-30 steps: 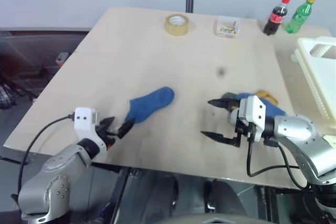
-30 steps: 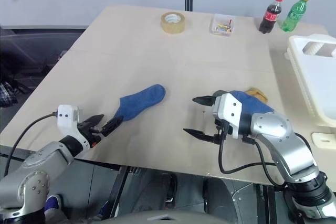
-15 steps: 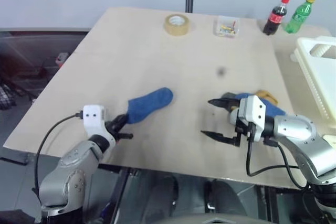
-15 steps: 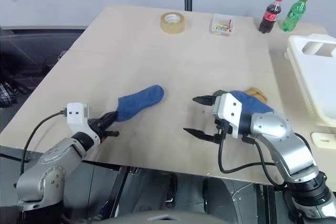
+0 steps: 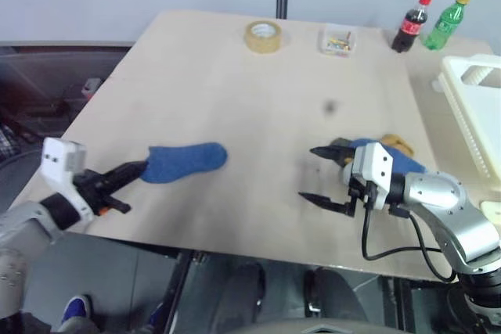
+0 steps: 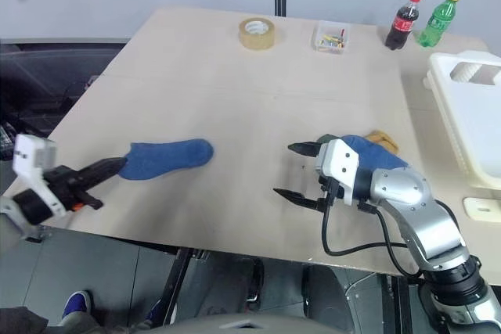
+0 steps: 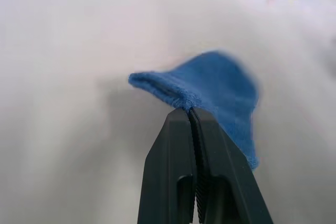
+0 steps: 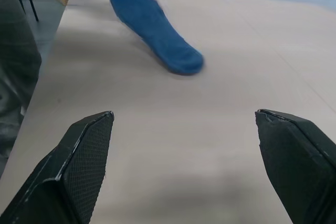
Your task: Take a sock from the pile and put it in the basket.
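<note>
- Your left claw [image 5: 133, 168] is clamped tight on the cuff of the sock [image 5: 184, 161], so the toe end trails over the desk [image 5: 235, 76] near its left front edge.
- Your right claw [image 5: 322, 177] hangs wide open and holds nothing, just in front of the pile [image 5: 387, 149].
- The basket [image 5: 473, 107] sits at the far right, well apart from the sock; you likely need a long carry or a handover.
</note>
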